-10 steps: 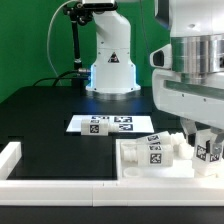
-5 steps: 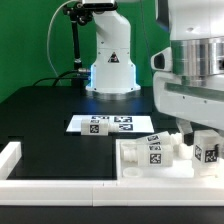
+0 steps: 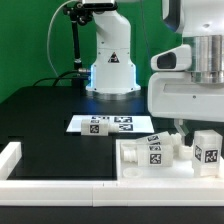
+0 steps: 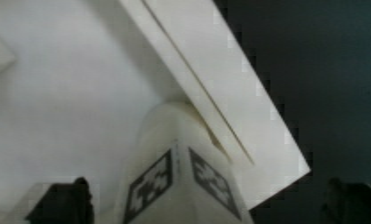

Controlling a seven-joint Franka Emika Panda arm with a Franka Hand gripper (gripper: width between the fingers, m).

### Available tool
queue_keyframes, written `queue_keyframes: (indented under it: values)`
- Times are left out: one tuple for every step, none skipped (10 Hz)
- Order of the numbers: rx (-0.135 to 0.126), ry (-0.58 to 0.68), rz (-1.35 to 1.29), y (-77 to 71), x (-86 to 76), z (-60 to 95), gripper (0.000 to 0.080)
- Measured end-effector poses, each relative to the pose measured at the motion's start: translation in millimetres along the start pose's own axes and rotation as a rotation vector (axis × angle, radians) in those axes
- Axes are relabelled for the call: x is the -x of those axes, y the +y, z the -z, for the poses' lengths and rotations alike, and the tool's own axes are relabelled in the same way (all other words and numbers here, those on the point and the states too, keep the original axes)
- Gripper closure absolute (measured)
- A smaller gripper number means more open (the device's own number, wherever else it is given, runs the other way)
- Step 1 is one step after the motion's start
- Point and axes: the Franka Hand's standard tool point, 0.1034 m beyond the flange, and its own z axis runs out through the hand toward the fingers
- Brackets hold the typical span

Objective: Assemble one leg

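Note:
The leg (image 3: 207, 152) is a short white peg with a black-and-white tag. It stands upright at the near right corner of the large white block (image 3: 135, 165) in the exterior view. My gripper (image 3: 199, 127) hovers just above the leg, open, with its fingers (image 3: 179, 126) clear of it. In the wrist view the leg (image 4: 182, 185) lies between my two dark fingertips (image 4: 65, 204), with a gap on each side. My gripper (image 4: 208, 205) holds nothing.
The marker board (image 3: 110, 124) lies on the black table behind the block. Other tagged raised parts (image 3: 155, 150) sit on the block. A white rail (image 3: 60, 186) runs along the front and turns up at the exterior view's left. The arm's base (image 3: 110, 60) stands at the back.
My gripper has opened and moved slightly sideways over the last second. The leg stays standing on the block where it was.

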Motion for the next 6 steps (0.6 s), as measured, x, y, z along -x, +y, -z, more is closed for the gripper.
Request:
queue_keyframes:
  values:
    - [0.001, 0.0, 0.075, 0.0, 0.3, -0.3, 0.015]
    - [0.013, 0.009, 0.241, 0.2, -0.2, -0.7, 0.015]
    - [0.014, 0.013, 0.314, 0.2, -1.2, -0.4, 0.015]
    - [0.013, 0.013, 0.303, 0.4, -1.3, -0.5, 0.015]
    - [0.012, 0.013, 0.276, 0.2, -1.2, -0.5, 0.0249]
    - [0.013, 0.012, 0.269, 1.2, -1.6, -0.7, 0.0249]
